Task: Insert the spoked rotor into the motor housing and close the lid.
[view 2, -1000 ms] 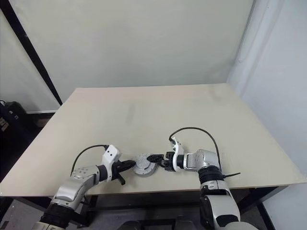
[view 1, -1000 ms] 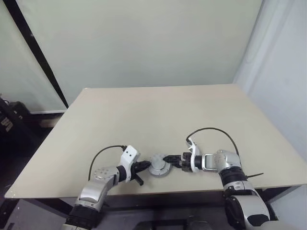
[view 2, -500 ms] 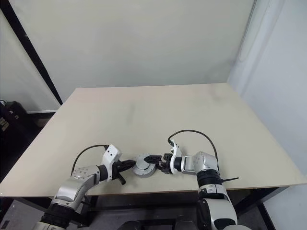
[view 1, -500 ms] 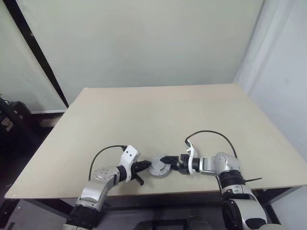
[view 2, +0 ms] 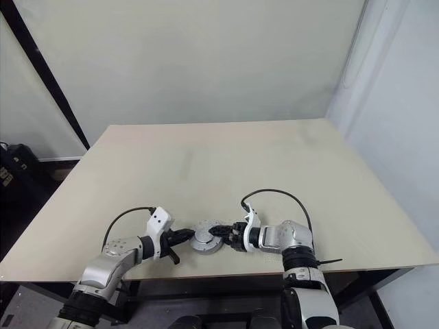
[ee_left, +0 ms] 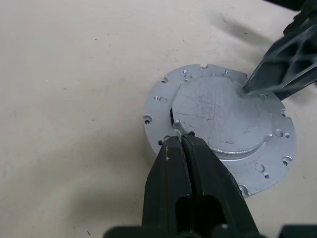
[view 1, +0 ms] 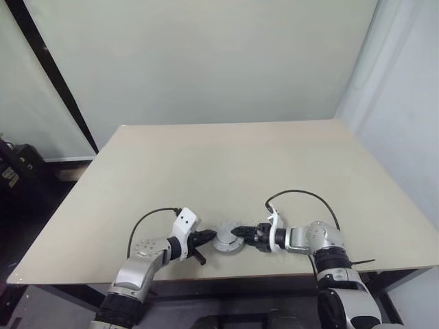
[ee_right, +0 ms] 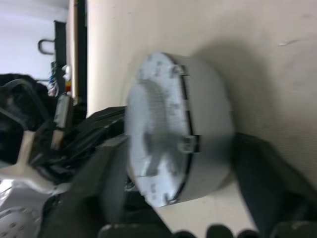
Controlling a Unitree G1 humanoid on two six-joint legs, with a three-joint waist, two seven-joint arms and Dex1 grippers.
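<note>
The motor housing [view 1: 226, 242], a round silver can, sits near the table's front edge with the grey lid [ee_left: 223, 119] lying on top. A thin dark gap shows along one side of the lid. The spoked rotor is hidden. My left gripper [ee_left: 179, 140] is shut and empty, its tip against the housing's rim. From the other side, my right gripper [view 1: 237, 234] is open and reaches over the housing. One of its fingers [ee_left: 277, 64] rests its tip on the lid. In the right wrist view the housing [ee_right: 198, 129] lies between both fingers [ee_right: 101, 173].
The beige table [view 1: 219, 164] stretches away bare behind the housing. Its front edge [view 1: 226, 273] runs just below both grippers. A black slanted pole [view 1: 55, 82] and dark gear [view 1: 14, 171] stand off the table's left side.
My right gripper has slid left over the housing, rolled a little, and its fingers have drawn closer together. The left gripper and the housing have stayed put.
</note>
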